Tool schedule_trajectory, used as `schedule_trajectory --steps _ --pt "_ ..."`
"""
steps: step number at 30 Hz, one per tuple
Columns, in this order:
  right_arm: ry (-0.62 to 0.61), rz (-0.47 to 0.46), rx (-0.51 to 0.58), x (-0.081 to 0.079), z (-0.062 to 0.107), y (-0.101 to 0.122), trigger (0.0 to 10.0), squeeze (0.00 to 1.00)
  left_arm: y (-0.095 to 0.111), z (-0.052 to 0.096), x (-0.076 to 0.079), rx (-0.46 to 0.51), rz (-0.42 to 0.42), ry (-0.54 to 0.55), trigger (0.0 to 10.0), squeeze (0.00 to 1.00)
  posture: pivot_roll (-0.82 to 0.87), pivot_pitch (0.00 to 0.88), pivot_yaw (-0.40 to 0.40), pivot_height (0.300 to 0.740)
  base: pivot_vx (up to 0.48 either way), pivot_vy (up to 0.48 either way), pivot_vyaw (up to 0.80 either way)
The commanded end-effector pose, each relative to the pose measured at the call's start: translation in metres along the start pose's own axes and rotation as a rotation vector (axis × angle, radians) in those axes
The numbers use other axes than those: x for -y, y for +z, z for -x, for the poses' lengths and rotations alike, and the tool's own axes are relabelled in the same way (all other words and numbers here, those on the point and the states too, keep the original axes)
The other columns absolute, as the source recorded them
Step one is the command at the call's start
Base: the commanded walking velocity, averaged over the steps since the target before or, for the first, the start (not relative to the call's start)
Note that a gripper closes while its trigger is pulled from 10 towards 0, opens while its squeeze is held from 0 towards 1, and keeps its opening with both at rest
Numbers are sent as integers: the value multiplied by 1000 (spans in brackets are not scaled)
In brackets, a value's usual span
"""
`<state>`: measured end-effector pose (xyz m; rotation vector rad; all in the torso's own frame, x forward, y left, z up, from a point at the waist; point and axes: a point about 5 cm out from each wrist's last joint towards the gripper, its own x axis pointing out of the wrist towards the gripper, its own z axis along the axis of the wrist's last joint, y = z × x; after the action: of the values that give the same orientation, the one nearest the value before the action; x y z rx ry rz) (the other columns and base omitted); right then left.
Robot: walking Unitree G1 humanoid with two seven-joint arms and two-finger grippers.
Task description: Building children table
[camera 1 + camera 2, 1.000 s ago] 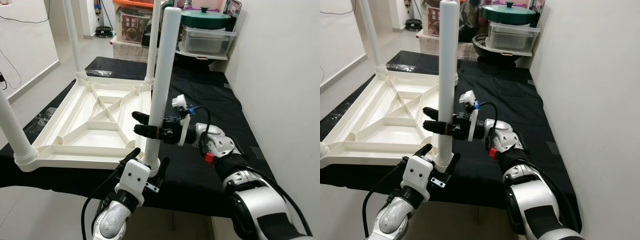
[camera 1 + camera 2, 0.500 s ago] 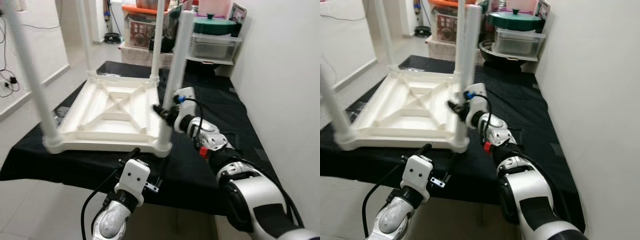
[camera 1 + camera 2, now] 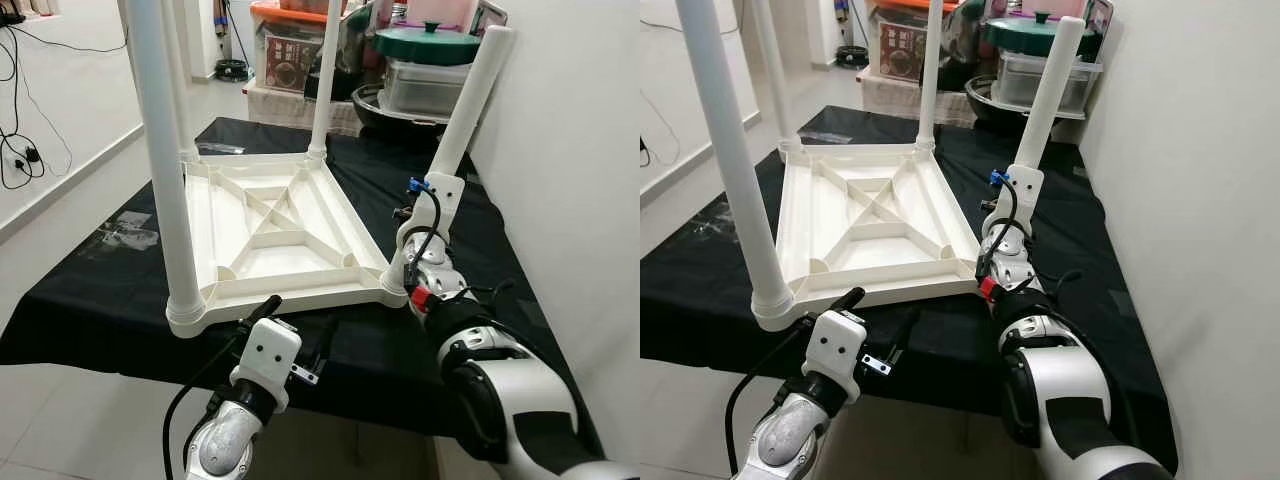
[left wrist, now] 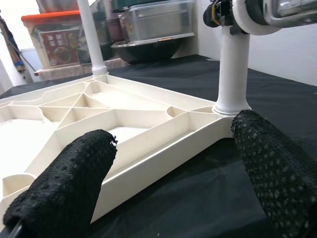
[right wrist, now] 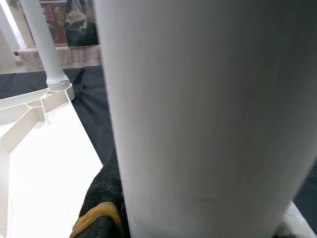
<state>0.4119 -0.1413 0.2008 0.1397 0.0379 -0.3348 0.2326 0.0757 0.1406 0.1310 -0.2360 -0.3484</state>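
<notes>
White children table top [image 3: 270,235] lies upside down, ribbed underside up, centre-left of the head view, on a desk [image 3: 120,310] covered in black cloth. Four white legs are in its corner sockets: near-left leg [image 3: 165,160] big in the upper left of frame, two far legs [image 3: 326,80] at top centre, and the near-right leg [image 3: 462,120] tilting toward the upper right.

Right pincer [image 3: 412,258] is partway up the near-right leg, right of centre, arm coming up from the lower right. In the right wrist view the leg [image 5: 208,114] is pressed right up against the camera with one black finger [image 5: 101,208] against it; the other finger is hidden, so closure around the leg can't be told for certain.

Left pincer [image 4: 173,173] is at bottom centre of the head view, just off the desk's front edge, fingers [image 4: 64,183] spread apart with nothing between them, pointing at the tabletop's near edge.

Back of frame, upper right: clear storage boxes [image 3: 425,85] with a green lid [image 3: 428,42]. White wall [image 3: 570,180] along the right side.
</notes>
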Motion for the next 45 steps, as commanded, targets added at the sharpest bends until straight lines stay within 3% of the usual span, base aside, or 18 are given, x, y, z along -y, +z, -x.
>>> schedule_trajectory --steps 1,3,4,7,11,12,14,16,17,22,26,28,29,30,31,36,44,45 --pt "37 -35 -67 -6 4 -17 10000 0 -4 1 2 -21 -3 -10 10000 0 87 14 -122 740 0 0 0" --pt "149 -83 -18 -15 5 -9 10000 24 -4 2 3 -22 -3 -11 10000 0 87 9 -124 740 0 0 0" --pt "254 -121 16 -22 7 -3 10000 1000 -5 2 3 -23 -2 -11 10000 0 87 6 -122 740 0 0 0" --pt "371 -149 76 -28 9 4 10000 1000 -5 2 3 -24 -1 -12 10000 0 87 6 -123 740 0 0 0" --pt "886 -263 -19 -39 18 5 10000 1000 -5 2 3 -23 0 -12 10000 0 86 2 -122 740 0 0 0" --pt "886 -263 -19 -39 18 5 10000 1000 -5 2 3 -23 0 -12 10000 0 86 2 -122 740 0 0 0" --pt "1126 -241 -37 -39 27 8 10000 1000 -5 2 4 -23 0 -15 10000 0 86 2 -122 740 0 0 0" --pt "1253 -221 -64 -38 33 7 10000 980 -5 2 4 -23 0 -15 10000 0 88 4 -123 740 0 0 0" --pt "1403 -181 -61 -36 42 6 10000 0 -4 2 4 -22 0 -14 10000 0 88 4 -123 740 0 0 0" --pt "1658 -74 -108 -33 59 -4 10000 0 -3 2 3 -18 0 -12 10000 0 90 10 -126 740 0 0 0" --pt "1688 -32 -147 -35 61 -10 10000 0 -3 2 3 -17 0 -10 10000 0 89 16 -123 740 0 0 0" --pt "1622 112 -188 -39 58 -25 10000 0 -3 2 3 -16 -1 -9 10000 0 89 19 -123 740 0 0 0" --pt "1488 180 -188 -42 51 -31 4314 0 -2 2 2 -16 -1 -9 10000 0 91 22 -124 740 0 0 0" --pt "1488 180 -188 -42 51 -31 4314 0 -2 2 2 -16 -1 -9 10000 0 91 22 -124 740 0 0 0" --pt "1410 214 -189 -42 47 -34 0 0 -2 2 2 -15 -1 -9 10000 0 91 22 -124 740 0 0 0" --pt "1217 141 -148 -37 34 -23 0 0 -2 1 2 -14 -1 -8 10000 0 89 25 -123 740 0 0 0" --pt "1103 82 -136 -32 26 -16 0 0 -2 1 2 -14 -1 -9 10000 0 87 25 -122 740 0 0 0" --pt "757 7 -103 -17 8 -10 0 0 -2 0 2 -16 -2 -10 10000 0 83 27 -117 740 0 0 0"
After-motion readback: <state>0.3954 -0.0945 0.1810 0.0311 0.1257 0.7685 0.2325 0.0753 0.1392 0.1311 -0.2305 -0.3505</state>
